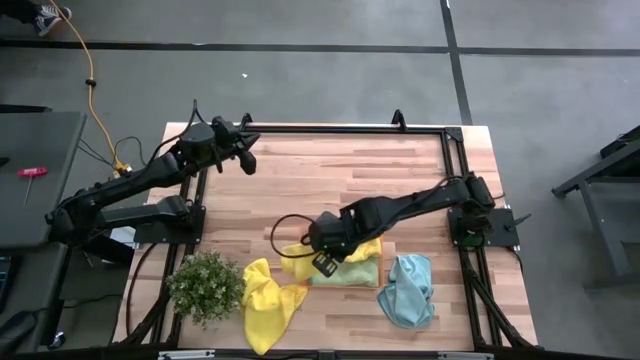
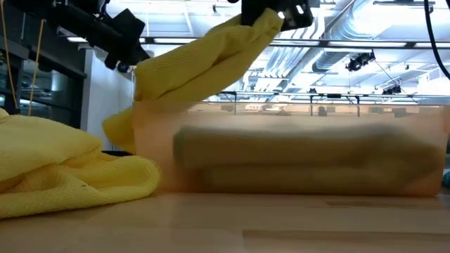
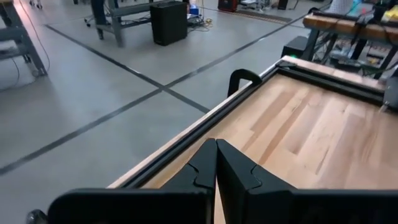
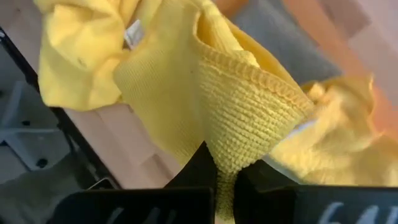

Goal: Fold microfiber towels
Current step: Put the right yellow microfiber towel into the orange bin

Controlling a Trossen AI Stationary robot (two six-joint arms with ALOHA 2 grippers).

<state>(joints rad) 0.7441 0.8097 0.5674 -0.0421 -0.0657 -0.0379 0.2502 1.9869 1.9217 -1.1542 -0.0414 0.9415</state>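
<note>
Yellow towel pinched in right gripper, over orange tray near table's front edge in high view. Low view: same towel lifted, hanging. Left wrist view: left gripper fingers pressed together, empty, at far-left table corner.

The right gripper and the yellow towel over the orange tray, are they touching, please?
Touching. The right wrist view shows the right gripper shut on a fold of the yellow towel, pinched between its fingers.
</note>
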